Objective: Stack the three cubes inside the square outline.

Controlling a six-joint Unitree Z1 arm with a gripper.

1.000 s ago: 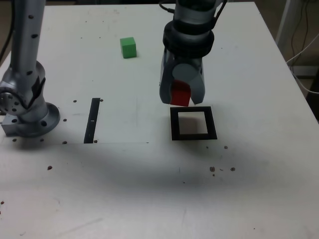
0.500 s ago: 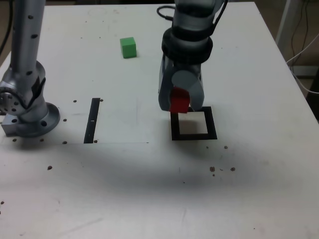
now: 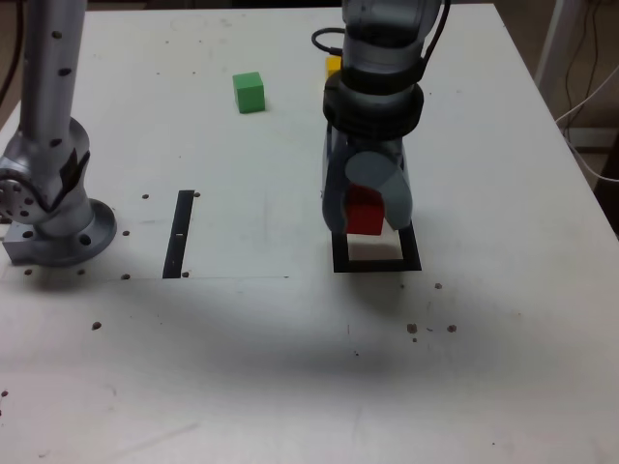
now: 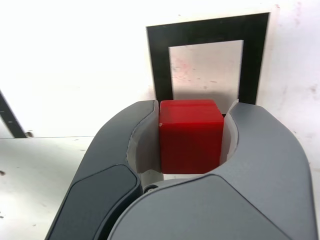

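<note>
My exterior camera looks down steeply from beyond the table's near edge, taking in most of it. My wrist camera peers close between the gripper jaws; both share the square outline.

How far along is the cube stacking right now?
Done: nothing sits in the square outline yet; its pale centre is bare.
In hand: the gripper is shut on the red cube, hanging over the outline's far edge.
Left: set the red cube down inside, then fetch the green cube and the yellow cube, both on the table's far side.
</note>
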